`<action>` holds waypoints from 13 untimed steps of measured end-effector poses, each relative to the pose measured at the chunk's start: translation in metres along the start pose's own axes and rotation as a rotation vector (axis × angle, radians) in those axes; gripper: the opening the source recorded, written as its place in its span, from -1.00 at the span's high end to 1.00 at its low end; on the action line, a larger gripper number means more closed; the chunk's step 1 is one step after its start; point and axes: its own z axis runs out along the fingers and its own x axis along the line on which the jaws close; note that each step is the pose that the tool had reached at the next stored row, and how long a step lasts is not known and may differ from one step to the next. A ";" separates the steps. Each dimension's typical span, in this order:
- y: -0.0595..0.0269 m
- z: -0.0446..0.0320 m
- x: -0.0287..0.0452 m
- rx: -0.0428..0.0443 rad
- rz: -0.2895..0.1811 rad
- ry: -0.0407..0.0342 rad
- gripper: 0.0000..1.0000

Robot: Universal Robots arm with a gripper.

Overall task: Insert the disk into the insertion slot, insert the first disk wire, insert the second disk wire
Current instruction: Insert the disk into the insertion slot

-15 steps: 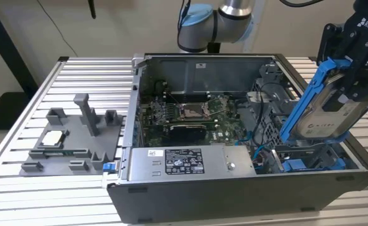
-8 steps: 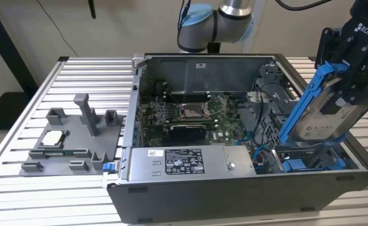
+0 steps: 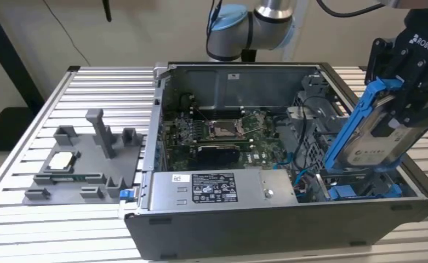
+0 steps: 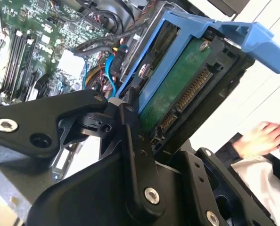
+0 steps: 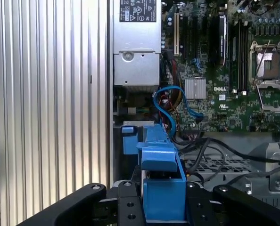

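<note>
My gripper is shut on the disk, a silver-grey drive in a bright blue carrier. It holds the disk steeply tilted over the open computer case's front corner, on the exterior view's right. The disk's lower end reaches down toward the insertion slot. In the second wrist view, black fingers clamp the disk, with its green underside and connector showing. The first wrist view shows the blue carrier between the fingers, beside perforated bay metal. A thin blue cable and black cables lie nearby.
The case lies open on a slatted aluminium table, with the motherboard and power supply inside. A grey fixture tray sits on the exterior view's left. A person's hand is beyond the case.
</note>
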 end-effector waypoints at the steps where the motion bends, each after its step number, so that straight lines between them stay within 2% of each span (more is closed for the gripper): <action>1: -0.0008 0.0009 0.0000 0.0000 0.000 0.0004 0.35; 13: -0.0053 0.0160 0.0018 0.0000 0.000 0.0007 0.35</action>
